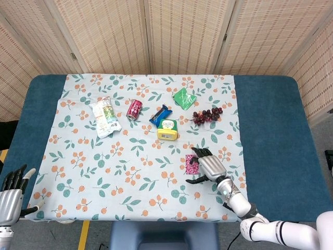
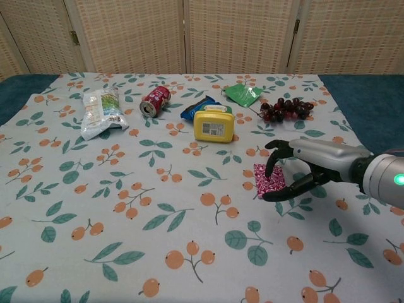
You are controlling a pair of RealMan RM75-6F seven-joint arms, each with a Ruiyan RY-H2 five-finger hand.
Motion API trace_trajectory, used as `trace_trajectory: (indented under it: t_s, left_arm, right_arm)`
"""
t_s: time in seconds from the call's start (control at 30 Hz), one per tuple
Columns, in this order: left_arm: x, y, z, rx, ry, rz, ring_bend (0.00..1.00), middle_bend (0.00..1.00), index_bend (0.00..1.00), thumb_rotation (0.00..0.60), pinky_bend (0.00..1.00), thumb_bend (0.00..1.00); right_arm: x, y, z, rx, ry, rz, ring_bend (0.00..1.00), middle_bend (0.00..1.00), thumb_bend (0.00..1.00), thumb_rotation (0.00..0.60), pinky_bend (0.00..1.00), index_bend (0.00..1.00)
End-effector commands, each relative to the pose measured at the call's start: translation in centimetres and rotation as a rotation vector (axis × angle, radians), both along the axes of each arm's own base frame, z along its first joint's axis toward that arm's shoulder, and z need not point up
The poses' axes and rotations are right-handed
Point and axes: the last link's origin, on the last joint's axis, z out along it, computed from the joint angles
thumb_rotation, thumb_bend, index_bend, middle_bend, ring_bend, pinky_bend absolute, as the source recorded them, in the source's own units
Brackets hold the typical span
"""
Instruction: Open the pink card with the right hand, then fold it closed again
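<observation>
- The pink card (image 2: 268,180) lies flat and closed on the floral tablecloth (image 2: 158,208), toward the robot's right, in front of the yellow box (image 2: 214,124).
- The right hand (image 2: 297,170) reaches over the card's right edge, fingers (image 2: 273,159) curled downward and spread apart, thumb low near the card's near corner.
- In the head view the right hand (image 1: 207,165) covers the card's (image 1: 191,164) right side; its fingertips look to be on or just above the card, but contact cannot be made out for certain.
- The hand grips nothing that can be seen; the card is not lifted.
- The left hand (image 1: 11,190) rests at the table's near left corner, fingers apart and empty, well apart from the card.
- Farther back on the cloth: a white snack bag (image 2: 101,113), a red can (image 2: 154,100) on its side, a blue wrapper (image 2: 199,105) just behind the yellow box, a green packet (image 2: 243,93), and a bunch of dark grapes (image 2: 285,108).
</observation>
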Motion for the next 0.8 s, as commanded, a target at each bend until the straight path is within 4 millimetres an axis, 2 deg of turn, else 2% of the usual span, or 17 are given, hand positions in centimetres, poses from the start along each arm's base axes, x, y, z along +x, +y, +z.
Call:
trace_trajectory:
  t_s: [0.03, 0.37, 0.8]
  left_arm:
    - [0.0, 0.0, 0.0, -0.001, 0.000, 0.002, 0.04, 0.00, 0.15, 0.600, 0.00, 0.21]
    - [-0.2, 0.0, -0.2, -0.007, 0.000, 0.006, 0.04, 0.00, 0.16, 0.600, 0.00, 0.21]
    - [0.0, 0.2, -0.3, -0.011, -0.001, -0.002, 0.04, 0.00, 0.16, 0.600, 0.00, 0.21]
  right_arm:
    - [0.1, -0.1, -0.3, 0.002, 0.005, 0.002, 0.00, 0.04, 0.10, 0.281, 0.00, 0.33]
    - [0.1, -0.2, -0.9, 0.009, 0.030, 0.006, 0.00, 0.04, 0.10, 0.281, 0.00, 0.33]
    - [-2.2, 0.2, 0.3, -0.008, 0.068, -0.038, 0.00, 0.04, 0.10, 0.279, 0.00, 0.33]
